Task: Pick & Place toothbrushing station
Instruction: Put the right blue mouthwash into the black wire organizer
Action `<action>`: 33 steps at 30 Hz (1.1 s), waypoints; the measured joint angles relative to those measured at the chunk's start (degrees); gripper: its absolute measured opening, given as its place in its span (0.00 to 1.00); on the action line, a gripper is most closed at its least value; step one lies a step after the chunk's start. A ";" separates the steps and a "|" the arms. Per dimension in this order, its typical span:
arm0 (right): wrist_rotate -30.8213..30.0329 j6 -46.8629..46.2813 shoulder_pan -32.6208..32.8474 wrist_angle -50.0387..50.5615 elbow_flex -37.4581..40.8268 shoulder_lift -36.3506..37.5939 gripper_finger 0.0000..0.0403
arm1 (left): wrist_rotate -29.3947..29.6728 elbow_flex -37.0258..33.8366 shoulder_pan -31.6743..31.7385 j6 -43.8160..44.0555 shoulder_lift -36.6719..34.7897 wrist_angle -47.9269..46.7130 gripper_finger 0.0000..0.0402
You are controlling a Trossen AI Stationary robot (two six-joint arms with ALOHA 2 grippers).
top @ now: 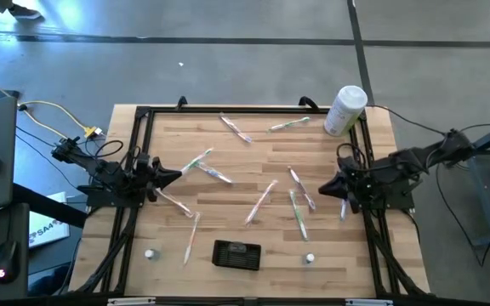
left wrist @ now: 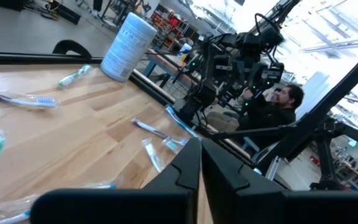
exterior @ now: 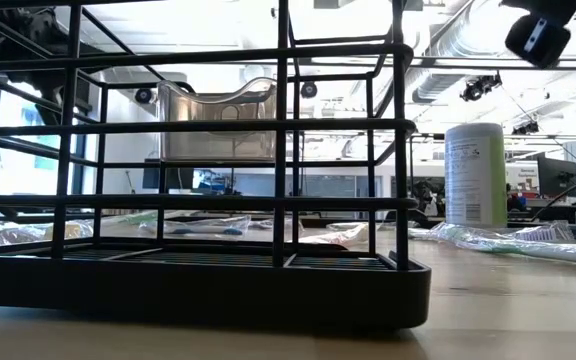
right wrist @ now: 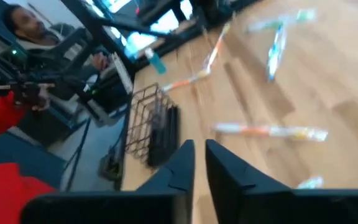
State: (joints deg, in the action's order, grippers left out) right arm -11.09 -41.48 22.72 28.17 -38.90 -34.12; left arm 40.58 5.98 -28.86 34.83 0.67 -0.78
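The toothbrushing station is a low black block with a wire rack; it stands near the table's front edge and fills the low view's foreground. The right wrist view shows the station farther off. My left gripper hovers at the table's left side, fingers together, nothing between them. My right gripper hangs above the table's right side, with a narrow gap between its fingers and nothing in it. Both are well clear of the station.
Several wrapped toothbrushes lie scattered over the wooden table. A tall white cylinder stands at the far right corner. Two small white-capped bottles flank the station. A black frame edges the table. A person sits beyond the table.
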 joint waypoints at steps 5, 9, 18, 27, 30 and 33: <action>3.59 -3.71 -0.05 5.45 -4.74 -3.62 0.32 | 0.39 0.02 0.00 -0.58 0.01 1.38 0.19; 9.03 -8.77 -1.41 10.46 -7.00 -6.08 0.50 | 0.48 0.02 0.00 -0.67 0.02 1.22 0.29; 31.19 -23.12 -1.79 11.45 -11.48 -17.78 0.58 | -1.27 0.02 0.00 0.47 0.01 1.09 0.34; 53.63 -42.77 -1.73 5.99 -12.11 -31.01 0.52 | -7.08 0.07 0.00 -0.59 0.02 -0.65 0.34; 51.95 -46.54 -1.69 3.18 -12.11 -33.86 0.52 | -7.10 0.07 0.00 -0.63 0.02 -2.32 0.34; 45.16 -49.46 -1.72 1.36 -12.11 -35.81 0.51 | -8.17 0.07 0.00 -0.69 0.02 -4.39 0.34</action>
State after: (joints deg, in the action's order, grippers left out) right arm 34.07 -90.94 21.00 29.53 -51.00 -69.94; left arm 32.41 6.04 -28.86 34.13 0.69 -5.16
